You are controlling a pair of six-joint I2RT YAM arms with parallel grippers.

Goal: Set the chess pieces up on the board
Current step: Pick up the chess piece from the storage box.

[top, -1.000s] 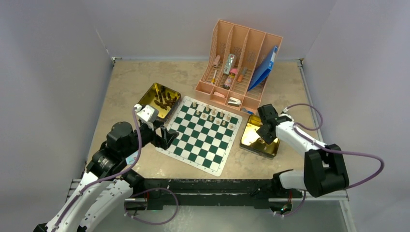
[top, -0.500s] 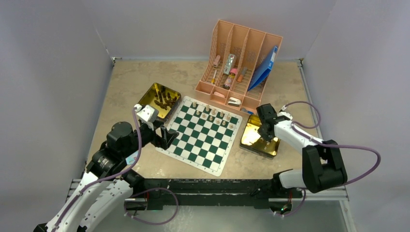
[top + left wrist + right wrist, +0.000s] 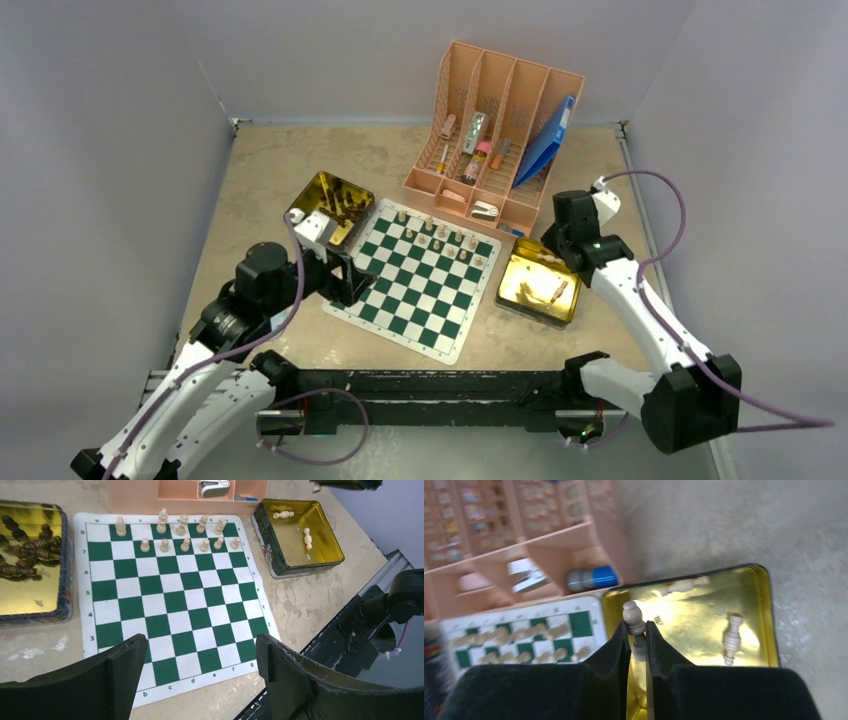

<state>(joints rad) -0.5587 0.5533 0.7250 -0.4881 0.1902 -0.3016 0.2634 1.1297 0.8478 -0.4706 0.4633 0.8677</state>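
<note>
Right gripper (image 3: 636, 627) has its jaws closed almost together on a pale chess piece (image 3: 633, 614), pinching the stem so that the rounded head stands clear above the fingertips. It hangs over the gold tin (image 3: 769, 615) to the right of the board, and the piece is lifted off the tin's floor.

Left gripper (image 3: 200, 647) is spread wide with nothing between its fingers. It hovers above the near left part of the board (image 3: 170, 605), whose green and white squares show through the gap.

The board lies flat on the table (image 3: 270, 170), turned a little askew, and its near ranks are bare. The pale pieces on the board (image 3: 182, 535) stand upright in its two farthest ranks, five in the last rank and six in the one before it.

Inside the right tin two more pale pieces lie on their sides, one (image 3: 283, 515) near the far wall and one (image 3: 307, 537) towards the middle. A second gold tin (image 3: 30, 595) sits just beside the board's left edge and holds a heap of dark brown pieces (image 3: 25, 555) in its far half.

Beyond the board stands a pink desk organiser (image 3: 500, 120) with small items in its slots and a blue folder (image 3: 545, 140) leaning in the rightmost one.
</note>
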